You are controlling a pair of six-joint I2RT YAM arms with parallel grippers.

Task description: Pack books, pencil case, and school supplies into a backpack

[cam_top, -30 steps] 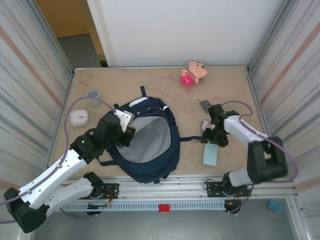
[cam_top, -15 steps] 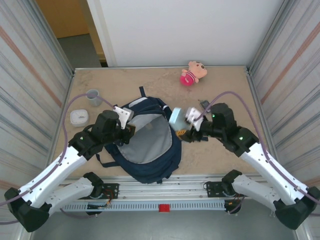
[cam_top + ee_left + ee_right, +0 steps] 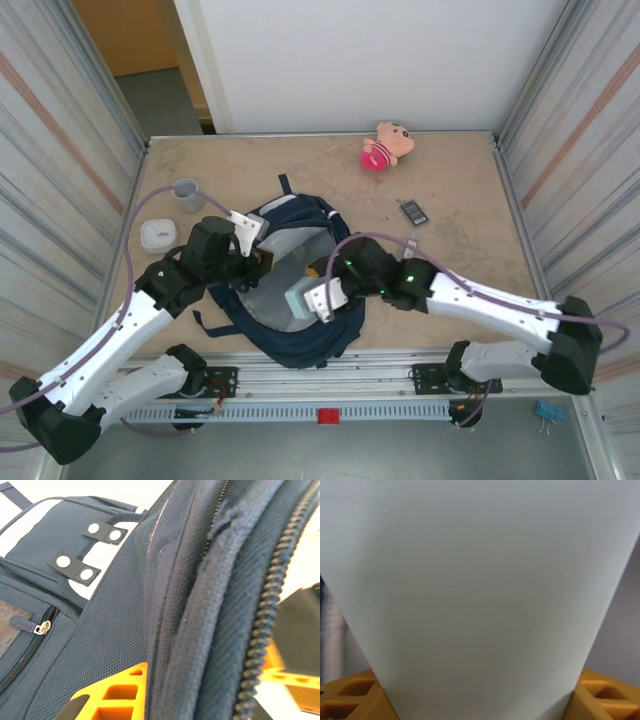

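Note:
The navy backpack (image 3: 292, 214) lies open in the middle of the table, its grey lining (image 3: 275, 275) showing. My left gripper (image 3: 258, 262) is shut on the backpack's upper rim. In the left wrist view the zippered edge (image 3: 200, 630) runs between the orange fingers (image 3: 115, 695). My right gripper (image 3: 313, 296) is shut on the pale teal pencil case (image 3: 298, 301), holding it over the bag's open mouth. Seen from the right wrist, the case (image 3: 480, 605) sits between the orange fingertips (image 3: 605, 697). A dark gadget (image 3: 411, 211) and a slim silvery piece (image 3: 410, 245) lie to the right. The books are out of view.
A pink-and-tan plush toy (image 3: 385, 145) lies at the back. A grey cup (image 3: 186, 193) and a white rounded box (image 3: 157, 235) sit at the left. Metal walls close in both sides, and a rail (image 3: 330, 375) runs along the near edge.
My right arm lifted the pencil case from the table's right side and swung it left over the backpack's opening. The left gripper kept its hold on the rim.

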